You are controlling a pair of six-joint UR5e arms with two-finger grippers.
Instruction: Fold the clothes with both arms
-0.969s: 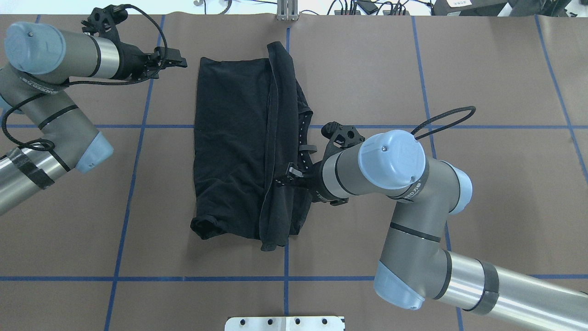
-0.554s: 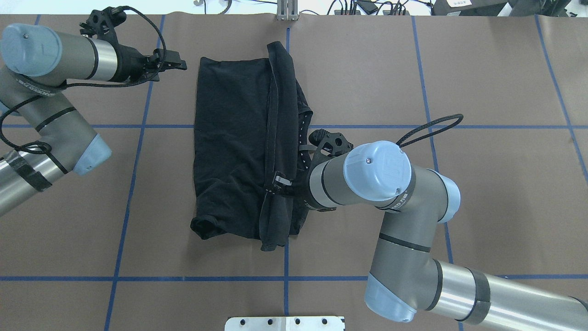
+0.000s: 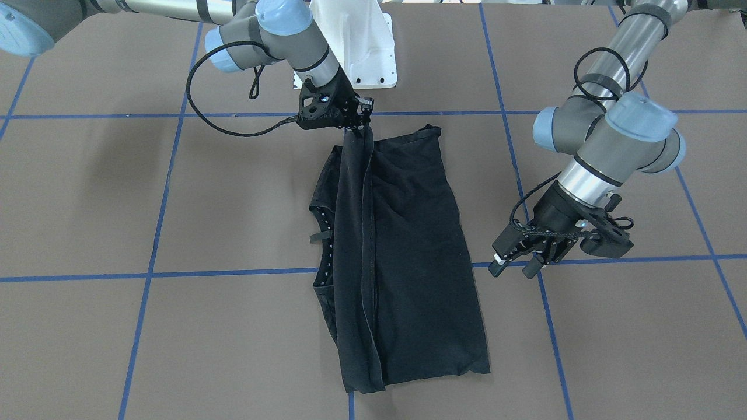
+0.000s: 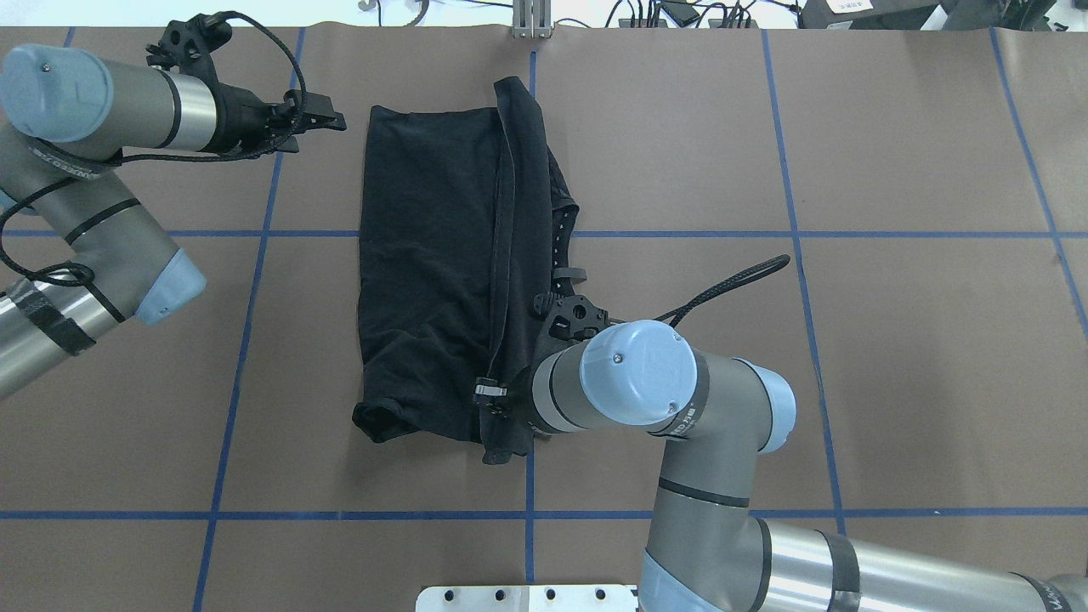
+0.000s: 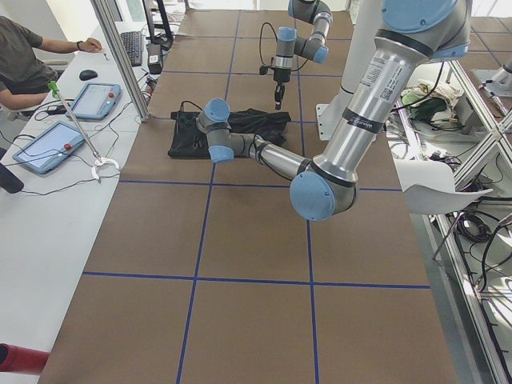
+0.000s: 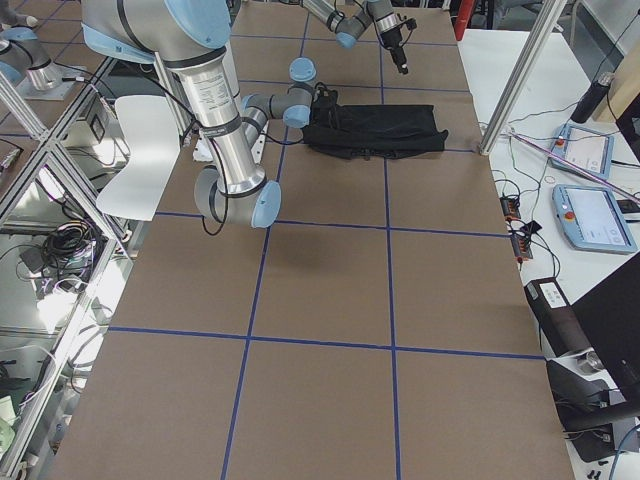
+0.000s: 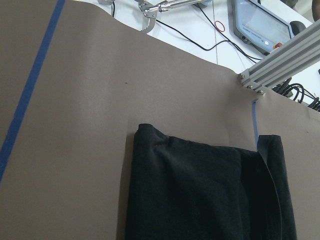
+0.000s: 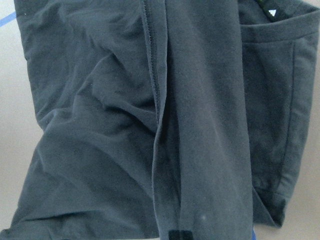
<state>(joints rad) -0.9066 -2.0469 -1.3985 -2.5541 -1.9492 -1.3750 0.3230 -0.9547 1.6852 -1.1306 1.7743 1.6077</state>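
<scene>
Apparently T-shirt (image 3: 408, 245) lies on the table, pinched beneath right hand (image 3: 360, 121).

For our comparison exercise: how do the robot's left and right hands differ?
The small black left hand is open and holds nothing; the small black right hand is shut on a raised fold of the black T-shirt. The left hand is beside the shirt, the right hand over it. Both are two-fingered.
</scene>
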